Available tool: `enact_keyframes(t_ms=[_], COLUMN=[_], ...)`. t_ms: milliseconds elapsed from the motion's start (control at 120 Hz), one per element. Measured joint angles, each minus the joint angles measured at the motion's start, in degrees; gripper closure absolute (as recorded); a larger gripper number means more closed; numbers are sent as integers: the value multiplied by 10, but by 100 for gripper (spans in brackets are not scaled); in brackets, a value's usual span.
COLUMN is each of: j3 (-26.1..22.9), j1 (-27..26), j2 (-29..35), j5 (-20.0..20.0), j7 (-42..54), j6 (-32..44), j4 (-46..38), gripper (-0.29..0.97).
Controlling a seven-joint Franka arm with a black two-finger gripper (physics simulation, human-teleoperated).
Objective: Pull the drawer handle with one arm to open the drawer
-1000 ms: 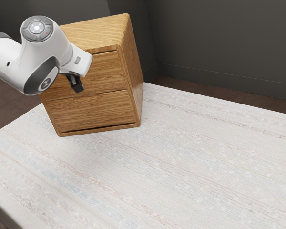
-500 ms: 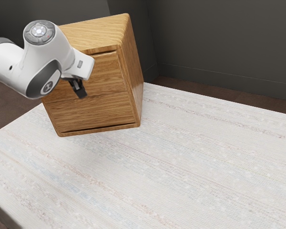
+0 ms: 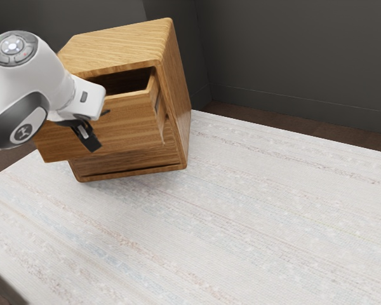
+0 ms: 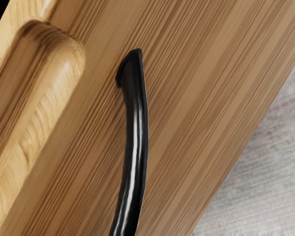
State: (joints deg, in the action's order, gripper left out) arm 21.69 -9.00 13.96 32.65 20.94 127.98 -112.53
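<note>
A wooden cabinet (image 3: 173, 70) with two drawers stands at the back of the table toward the exterior view's left. Its upper drawer (image 3: 127, 121) is pulled partly out, leaving a dark gap (image 3: 128, 81) behind its front panel. The lower drawer (image 3: 136, 154) sits flush. My gripper (image 3: 86, 134) is against the upper drawer's front, shut on the drawer handle, with my white hand covering most of it. In the wrist view the curved black handle (image 4: 135, 147) runs close under the hand across the wooden drawer front (image 4: 206, 93).
A pale woven-textured tabletop (image 3: 241, 210) stretches out in front of the cabinet toward the exterior view's right. A dark wall and brown floor lie behind it. A strip of table (image 4: 273, 187) shows past the drawer's edge in the wrist view.
My hand has moved toward the exterior view's left and slightly down, and the upper drawer has slid out with it, from flush to partly open.
</note>
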Motion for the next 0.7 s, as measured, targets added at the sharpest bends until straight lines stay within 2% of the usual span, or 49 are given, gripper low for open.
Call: enact_keyframes(t_ms=[133, 217, 292, 525, 608, 700], j3=[-4, -23, -46, -70, -83, -133], j1=[-11, -5, -1, 3, 4, 5], j2=[40, 62, 86, 165, 177, 179], j5=[13, 12, 13, 22, 23, 35], j7=[-22, -35, -47, -78, -87, -98], j6=[-6, -13, -20, -44, -52, -78], j4=[-36, -58, -77, -135, -139, -102], gripper=[5, 1, 11, 12, 16, 9])
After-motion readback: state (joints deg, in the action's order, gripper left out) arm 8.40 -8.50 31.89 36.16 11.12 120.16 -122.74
